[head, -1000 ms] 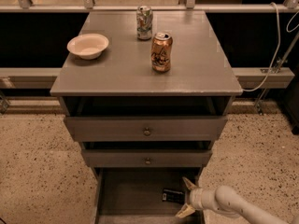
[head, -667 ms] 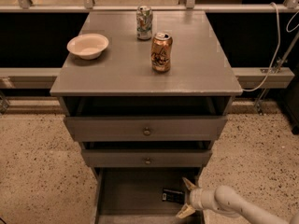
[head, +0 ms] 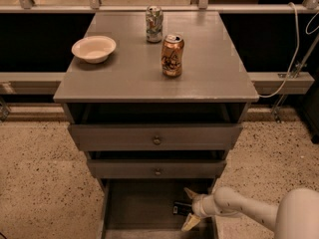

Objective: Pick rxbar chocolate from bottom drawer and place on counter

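The bottom drawer [head: 134,205] is pulled open, showing its plain grey floor. The rxbar chocolate [head: 180,208], a small flat black wrapper, lies on the drawer floor near its right side. My gripper [head: 186,209] reaches into the drawer from the right on a white arm. It is open, with one pale finger behind the bar and one in front of it, and the bar's right end lies between them. The counter [head: 214,68] is the grey cabinet top above.
On the counter stand a copper can [head: 172,55], a silver can [head: 154,24] behind it and a cream bowl [head: 93,49] at the left. Two shallower drawers with round knobs [head: 157,140] stick out above the bottom drawer. Speckled floor surrounds the cabinet.
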You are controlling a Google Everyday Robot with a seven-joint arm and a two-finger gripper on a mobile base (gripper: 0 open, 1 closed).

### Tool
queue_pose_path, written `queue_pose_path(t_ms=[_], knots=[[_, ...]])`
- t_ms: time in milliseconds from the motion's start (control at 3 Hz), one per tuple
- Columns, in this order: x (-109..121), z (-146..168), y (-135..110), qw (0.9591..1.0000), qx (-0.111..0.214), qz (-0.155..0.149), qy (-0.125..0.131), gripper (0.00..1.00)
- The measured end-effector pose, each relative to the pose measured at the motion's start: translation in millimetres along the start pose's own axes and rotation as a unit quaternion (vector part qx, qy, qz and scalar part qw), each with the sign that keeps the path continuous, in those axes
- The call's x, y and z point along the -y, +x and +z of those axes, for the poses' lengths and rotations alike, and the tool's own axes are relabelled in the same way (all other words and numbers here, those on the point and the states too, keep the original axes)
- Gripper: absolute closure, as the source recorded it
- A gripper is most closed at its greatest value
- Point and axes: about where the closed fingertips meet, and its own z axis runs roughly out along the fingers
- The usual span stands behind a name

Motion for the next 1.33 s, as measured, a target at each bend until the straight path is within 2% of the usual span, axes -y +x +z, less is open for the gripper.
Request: queue_pose_path(t_ms=[333,667,1000,1333], knots=[[0.0,0.0,0.0,1.0000,0.000,0.000,0.000,0.00],[5.4,14.5,8.2,0.9998,-0.001,-0.008,-0.017,0.00],[17.9,22.1,25.6,0.9994,0.024,-0.007,-0.023,0.00],[15.7,23.5,23.7,0.9994,0.023,-0.006,-0.024,0.00]])
